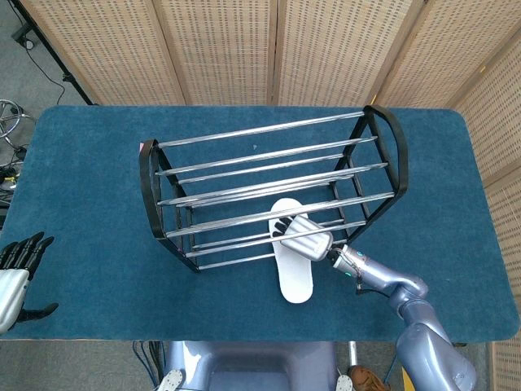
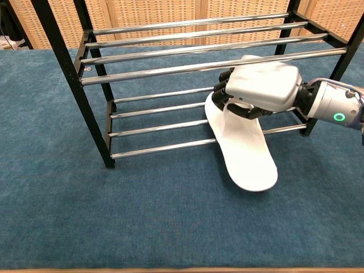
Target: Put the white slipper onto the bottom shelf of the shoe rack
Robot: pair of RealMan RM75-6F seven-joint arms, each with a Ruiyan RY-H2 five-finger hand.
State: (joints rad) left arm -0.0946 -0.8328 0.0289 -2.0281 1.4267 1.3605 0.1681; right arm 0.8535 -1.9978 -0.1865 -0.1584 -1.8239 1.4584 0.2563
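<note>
At the shoe rack (image 2: 85, 85): white slipper (image 2: 244, 153) held by right robot hand (image 2: 259, 91), toe over bottom shelf (image 2: 162, 122), heel off; left robot hand (image 1: 18, 273) spread, idle.

Setting reads as a robotics lab test bay, not a home. A table (image 1: 89, 187) covered in blue carpet-like cloth serves as the work surface. Behind the table, folding wicker screens (image 1: 220, 49) close off the area as a backdrop. Left of the table, a black cable (image 1: 50, 69) runs over grey floor, next to part of a metal frame (image 1: 10, 114). On the table stands a single shoe rack (image 1: 260, 191), staged as a prop.
</note>
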